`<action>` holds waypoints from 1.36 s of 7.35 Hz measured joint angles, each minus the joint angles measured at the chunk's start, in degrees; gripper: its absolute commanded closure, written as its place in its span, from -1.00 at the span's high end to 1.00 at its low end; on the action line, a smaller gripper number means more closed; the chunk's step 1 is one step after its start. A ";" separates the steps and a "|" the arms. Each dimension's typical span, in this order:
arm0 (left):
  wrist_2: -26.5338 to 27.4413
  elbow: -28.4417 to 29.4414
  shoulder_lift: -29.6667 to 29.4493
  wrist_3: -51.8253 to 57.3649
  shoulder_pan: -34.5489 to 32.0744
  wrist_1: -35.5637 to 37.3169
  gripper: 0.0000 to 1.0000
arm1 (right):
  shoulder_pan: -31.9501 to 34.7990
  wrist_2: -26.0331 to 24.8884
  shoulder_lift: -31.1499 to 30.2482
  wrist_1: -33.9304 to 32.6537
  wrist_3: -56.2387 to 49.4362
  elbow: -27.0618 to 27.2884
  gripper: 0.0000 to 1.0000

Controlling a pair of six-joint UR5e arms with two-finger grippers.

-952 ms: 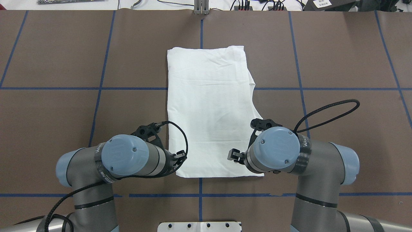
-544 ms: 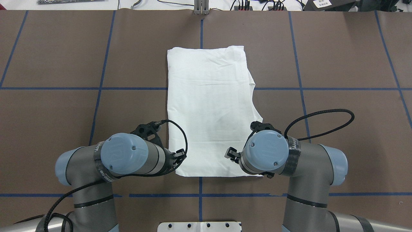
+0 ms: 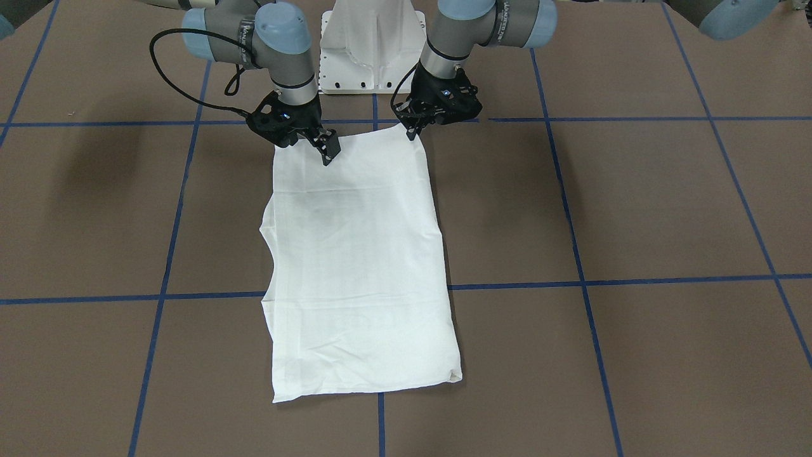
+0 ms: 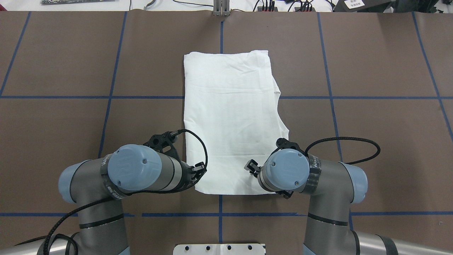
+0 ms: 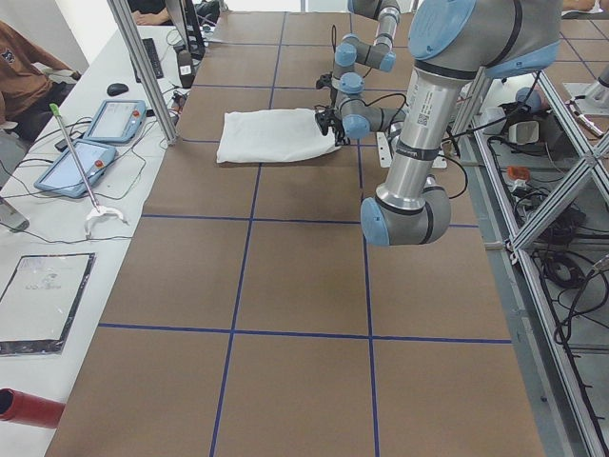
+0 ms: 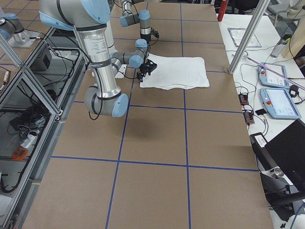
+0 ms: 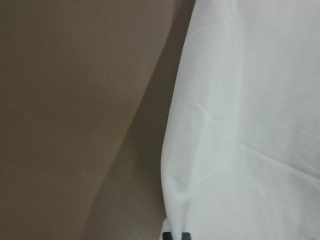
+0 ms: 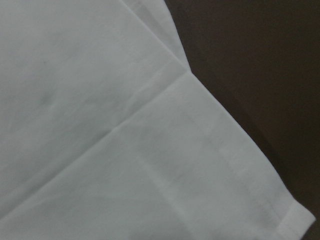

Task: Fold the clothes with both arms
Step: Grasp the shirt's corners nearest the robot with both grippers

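Left tool point(image 3: 411, 131), right tool point(image 3: 328, 151) at robot-side edge of T-shirt point(image 3: 355, 266), half-hidden from overhead; left pinching, right spread.

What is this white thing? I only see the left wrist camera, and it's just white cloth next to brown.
Observer: It's a white cloth shirt, folded into a long rectangle and lying flat on the brown table with blue tape lines.
Operator: Where's the other arm?
Observer: The right black end effector hangs over the shirt near its robot-side edge, toward the corner opposite yours.
Operator: Is anybody there?
Observer: Yes, a person in a brown top shows at the edge of the exterior left view, beyond the table.
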 measured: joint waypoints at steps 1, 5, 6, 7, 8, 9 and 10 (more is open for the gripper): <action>0.00 -0.02 0.01 0.00 0.00 0.01 -1.00 | 0.04 0.08 0.00 -1.41 0.03 1.06 1.00; 0.00 -0.02 -0.04 0.00 0.04 -0.04 -1.00 | -2.19 -0.87 -1.29 -3.27 0.39 1.46 1.00; 0.00 -0.03 -0.07 0.00 0.07 -0.04 -1.00 | -2.50 -1.15 -1.73 -3.29 0.38 1.42 0.99; 0.01 -0.02 -0.09 -0.02 0.07 -0.04 -1.00 | -2.58 -1.31 -1.95 -3.30 0.37 1.36 0.98; 0.05 -0.02 -0.09 -0.03 0.08 -0.04 -1.00 | -2.54 -1.40 -2.00 -3.29 0.37 1.30 0.97; 0.07 -0.02 -0.08 -0.04 0.07 -0.04 -1.00 | -2.40 -1.44 -1.91 -3.23 0.34 1.20 0.77; 0.08 -0.02 -0.08 -0.04 0.06 -0.04 -1.00 | -2.23 -1.45 -1.81 -3.17 0.31 1.13 0.30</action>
